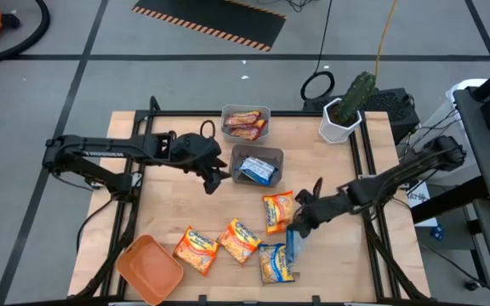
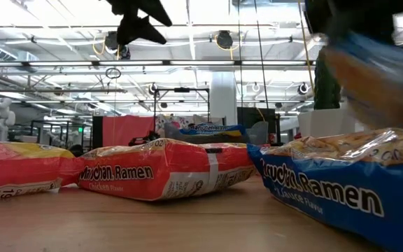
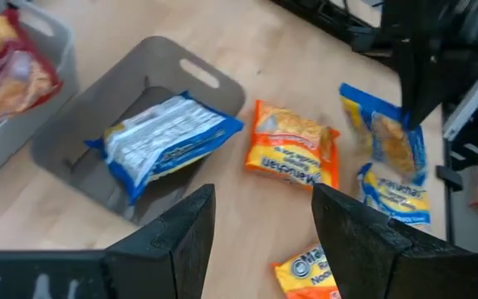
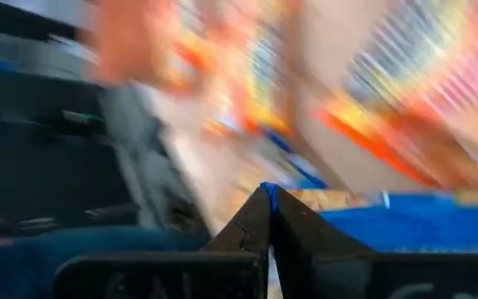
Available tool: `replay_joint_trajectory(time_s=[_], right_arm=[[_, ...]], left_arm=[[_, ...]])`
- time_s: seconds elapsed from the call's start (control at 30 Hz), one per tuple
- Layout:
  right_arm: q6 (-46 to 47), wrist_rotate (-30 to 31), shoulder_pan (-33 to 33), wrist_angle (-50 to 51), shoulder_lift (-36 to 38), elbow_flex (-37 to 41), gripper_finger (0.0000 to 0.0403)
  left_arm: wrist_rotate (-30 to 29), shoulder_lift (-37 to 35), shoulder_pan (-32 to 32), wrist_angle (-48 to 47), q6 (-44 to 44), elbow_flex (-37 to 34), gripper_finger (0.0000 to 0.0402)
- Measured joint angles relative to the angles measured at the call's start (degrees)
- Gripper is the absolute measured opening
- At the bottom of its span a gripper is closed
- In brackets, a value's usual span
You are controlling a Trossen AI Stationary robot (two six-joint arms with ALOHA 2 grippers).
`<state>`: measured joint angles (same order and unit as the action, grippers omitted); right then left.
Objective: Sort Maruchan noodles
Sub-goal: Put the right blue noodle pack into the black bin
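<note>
- I am seeing the right gripper (image 1: 299, 223) hanging over the right-hand half of the table, its fingers (image 4: 247, 228) pressed together on the edge of a blue packet (image 1: 294, 244), which is dangling from it clear of the wood (the right wrist view is smeared with motion, so I cannot tell more of the grip than that).
- I am holding the left gripper (image 1: 213, 180) just left of the lower grey bin (image 1: 236, 158), its fingers (image 3: 181, 237) partly open and carrying nothing.
- That lower grey bin is containing one blue-and-silver packet (image 1: 258, 171), lying tilted against the bin wall in the left wrist view.
- The upper grey bin (image 1: 246, 110), just behind it, is holding reddish packets (image 1: 244, 126).
- On the open table, I am counting four loose packets: an orange-yellow packet (image 1: 277, 211) beside the right gripper, a blue-and-yellow packet (image 1: 275, 263) lying flat just below the lifted one, and two more orange-yellow packets (image 1: 239, 240) and (image 1: 196, 250) toward the front.
- An orange tray (image 1: 147, 268) is sitting at the front left corner.
- A potted cactus (image 1: 347, 106) is standing at the rear right corner.
</note>
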<state>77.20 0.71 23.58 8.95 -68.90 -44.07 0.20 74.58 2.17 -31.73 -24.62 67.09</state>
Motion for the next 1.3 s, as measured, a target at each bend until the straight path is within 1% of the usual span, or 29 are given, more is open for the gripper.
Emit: replay_joint_trajectory(time_s=[0.17, 0.3, 0.37, 0.57, 0.67, 0.73, 0.83, 0.93, 1.0, 1.07, 1.13, 1.2, 1.3], right_arm=[[-8.3, 10.0, -0.3, -8.3, 6.6, -0.1, 0.0], [-16.3, 19.0, -0.5, -10.9, 11.2, -0.1, 0.0], [-20.1, 21.5, -1.1, -11.5, 13.2, -0.1, 0.0], [-29.6, 22.3, -4.7, -17.7, 17.5, -0.1, 0.0], [-30.3, 23.9, -6.7, -19.5, 19.1, -0.1, 0.0], [-30.1, 25.7, -7.9, -19.4, 19.7, -0.1, 0.0], [-30.1, 27.2, -9.9, -19.8, 19.8, -0.1, 0.0], [-30.0, 26.3, -11.9, -20.4, 19.4, -0.1, 0.0], [-28.8, 26.3, -13.1, -20.4, 18.9, -0.1, 0.0], [-27.6, 26.3, -14.6, -21.6, 18.1, -0.1, 0.0], [-26.8, 26.3, -16.1, -23.1, 17.3, -0.1, 0.0], [-27.0, 26.3, -17.5, -24.9, 16.1, -0.1, 0.0], [-25.8, 26.3, -19.6, -26.0, 14.4, -0.1, 0.0]], left_arm=[[-0.2, 0.0, -1.4, 2.6, -0.2, 0.0, 0.0207], [0.0, 0.0, -2.6, 6.0, 0.0, 0.0, 0.0207], [0.6, 0.0, -3.1, 8.4, -0.1, 0.0, 0.0207], [1.7, 0.0, -3.5, 17.4, -3.5, 0.0, 0.0208], [2.4, 0.4, -3.5, 22.1, -4.1, 0.0, 0.0217], [2.4, 0.5, -3.8, 23.8, -4.0, 0.0, 0.0236], [-0.5, 0.5, -4.3, 25.9, -1.5, 0.0, 0.0275], [-4.6, 0.5, -5.0, 26.3, 6.1, 0.0, 0.0313], [-7.7, 0.5, -5.4, 26.6, 11.6, 0.0, 0.033], [-10.6, 1.1, -5.5, 27.7, 14.8, 0.0, 0.0339], [-12.6, 1.5, -5.5, 27.7, 16.2, 0.0, 0.0341], [-14.5, 3.0, -5.4, 30.3, 17.6, 0.1, 0.0342], [-16.4, 3.9, -5.3, 30.2, 19.1, 0.0, 0.0342]])
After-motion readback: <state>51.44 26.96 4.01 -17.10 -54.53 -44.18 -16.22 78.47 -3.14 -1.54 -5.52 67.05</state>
